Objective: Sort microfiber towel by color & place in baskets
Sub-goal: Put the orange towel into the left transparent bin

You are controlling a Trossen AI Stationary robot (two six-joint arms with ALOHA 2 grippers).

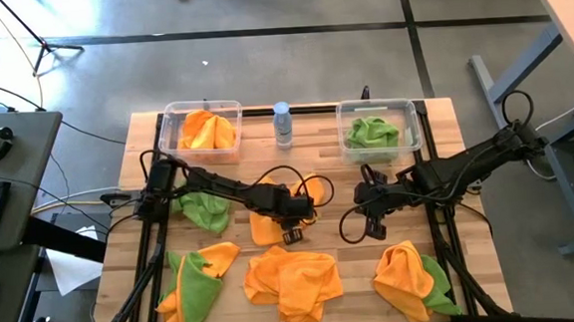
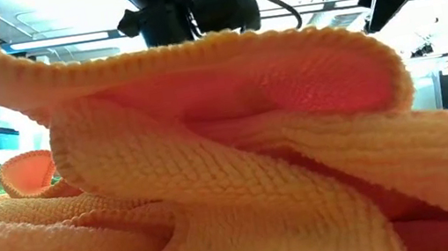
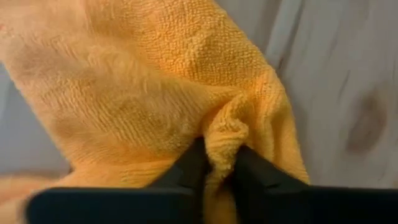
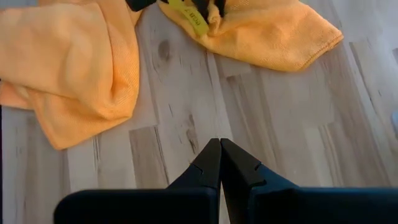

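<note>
Now 1 orange towel (image 3: 186, 93) is pinched by the left gripper (image 3: 217, 163).
Few towels are binned at 12 o'clock; most remain unsorted. The right gripper (image 4: 219, 149) is closed, empty.

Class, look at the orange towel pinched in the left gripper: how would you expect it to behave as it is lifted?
The orange towel will probably go limp and drape, since a fold already bunches between the left gripper fingers. It looks light, being thin cloth. Its looped, textured weave suggests it is unlikely to slip out.
</note>
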